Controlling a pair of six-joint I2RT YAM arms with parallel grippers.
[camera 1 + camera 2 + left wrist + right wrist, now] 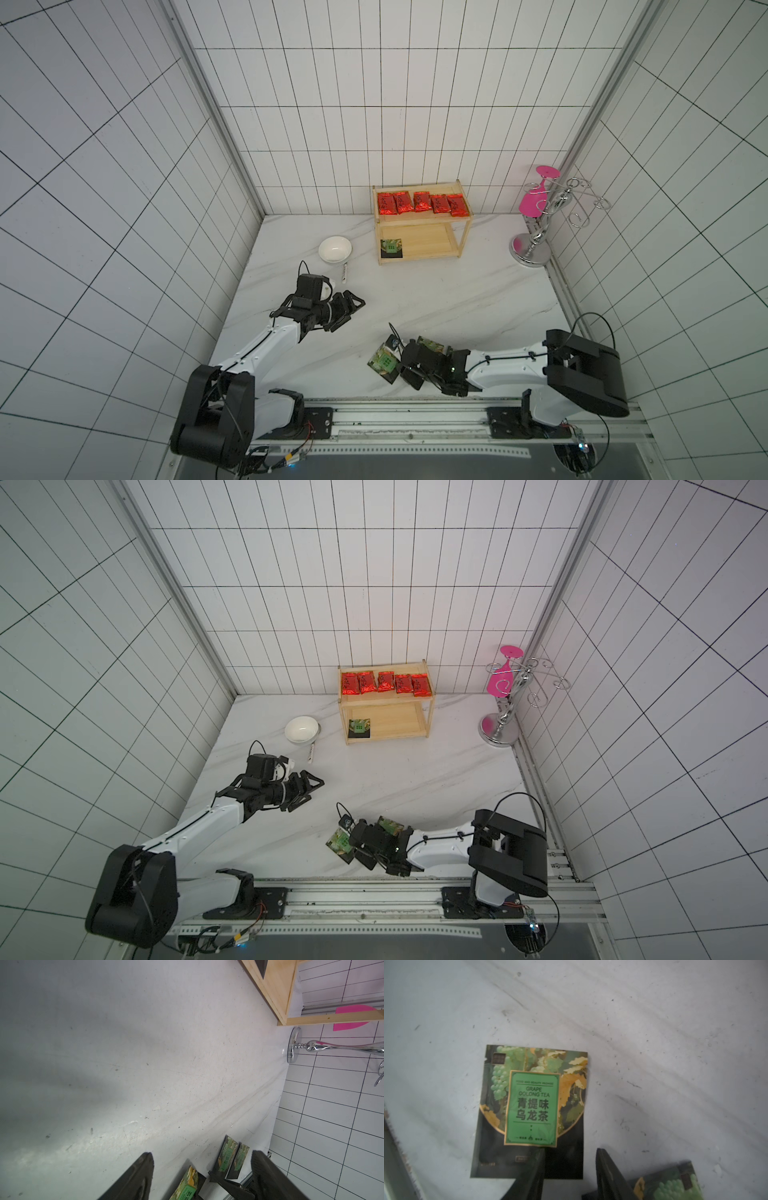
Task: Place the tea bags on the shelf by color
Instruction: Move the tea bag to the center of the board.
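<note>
**Near edge, right.** Right gripper (570,1150), low over the table (654,1043). Jaws partly apart, with nothing held between them that I can see. One finger (535,1169) overlaps the bottom edge of a black bag (529,1109), which lies flat, label up.
- Step in hand, as I judge it: picking up this bag.
- Done well: the bag offers no height, so straddle one edge, press down to the table and pinch a thin margin.
- Close slowly and lift straight, or the bag may skid or fold.
- Keep clear of two more black bags (227,1155), which lie side by side just beside the gripper, so they are not dragged along.

**Mid-table, left.** Left gripper (201,1153), spread wide and empty, above bare table and well apart from the bags.

**Further back.** Bowl (335,248), white, with nothing in it. A sachet (344,272) lies on the table just beside it.

**Far wall.** Shelf (432,245), two wooden boards.
- Top board: five red bags (419,202) in one row across it.
- Lower board: a fourth black bag (391,248) at its left end and the rest bare, so there looks to be room for the three on the table.

**Far right corner.** Stand (536,245), chrome, with a pink glass (536,201) hung from it upside down.
</note>
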